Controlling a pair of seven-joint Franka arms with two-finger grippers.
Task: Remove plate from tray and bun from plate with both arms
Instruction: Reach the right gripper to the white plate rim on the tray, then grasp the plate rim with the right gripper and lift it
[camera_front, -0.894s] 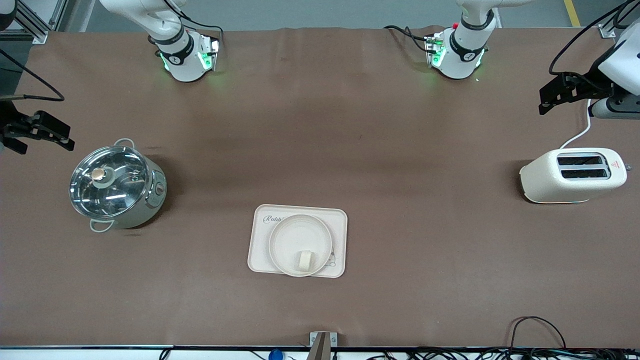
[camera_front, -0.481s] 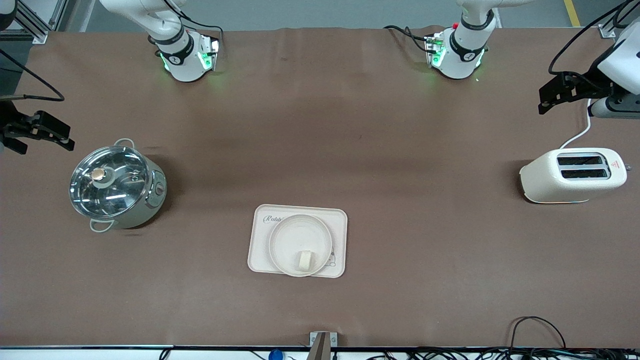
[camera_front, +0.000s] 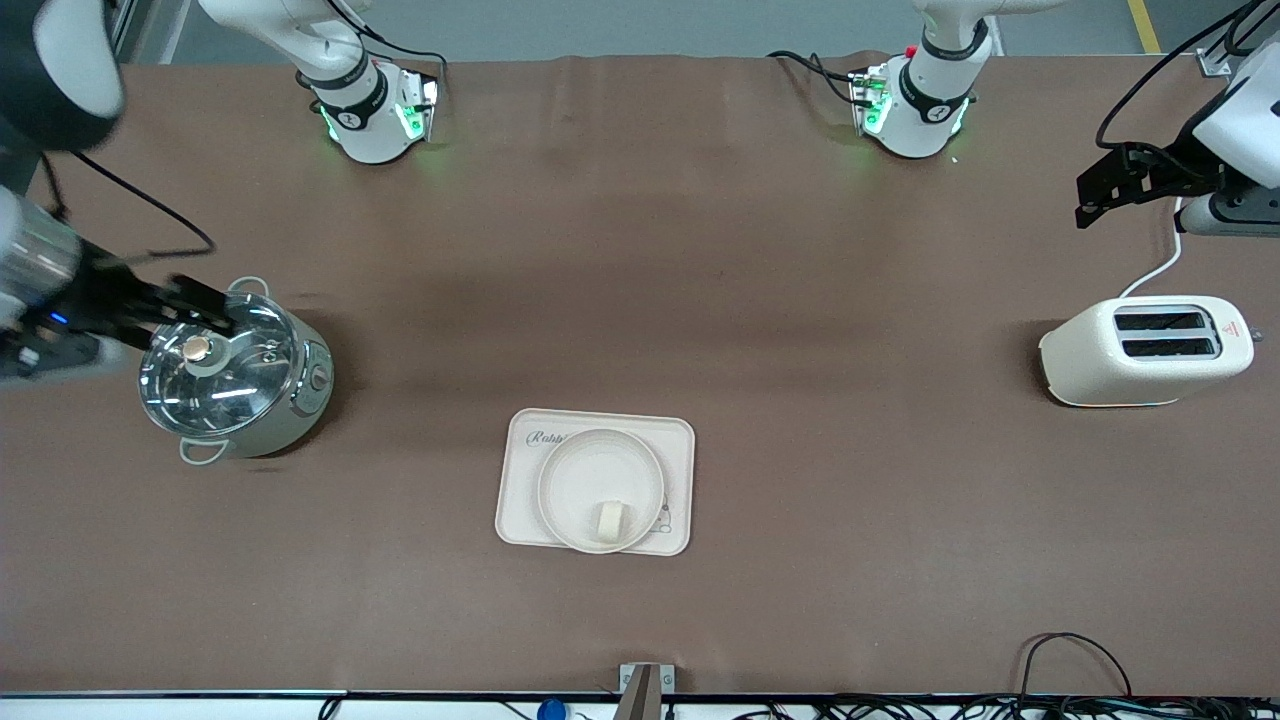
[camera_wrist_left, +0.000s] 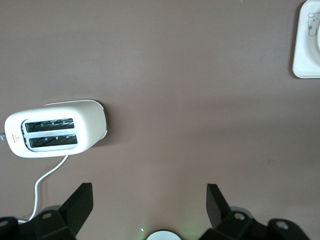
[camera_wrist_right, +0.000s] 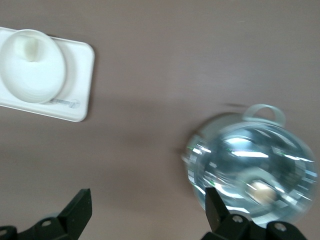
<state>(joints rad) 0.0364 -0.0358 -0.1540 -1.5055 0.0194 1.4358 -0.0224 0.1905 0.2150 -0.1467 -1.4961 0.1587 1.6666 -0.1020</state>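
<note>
Bun (camera_front: 609, 520) lies on plate (camera_front: 575, 480), which rests on tray (camera_front: 520, 500) at mid-bench. Right end effector (camera_front: 205, 305), open, hangs over pot (camera_front: 235, 375); left end effector (camera_front: 1100, 195), open, waits above toaster (camera_front: 1145, 350).

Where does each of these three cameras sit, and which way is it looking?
Front view: high across the table, facing both arm bases; shows right gripper over the pot, left gripper above the toaster.
Left wrist view: on the left arm, looking down at toaster; open fingers show.
Right wrist view: on the right arm, looking down at pot, plate with bun; open fingers show.
Shared: all show the tray.
</note>
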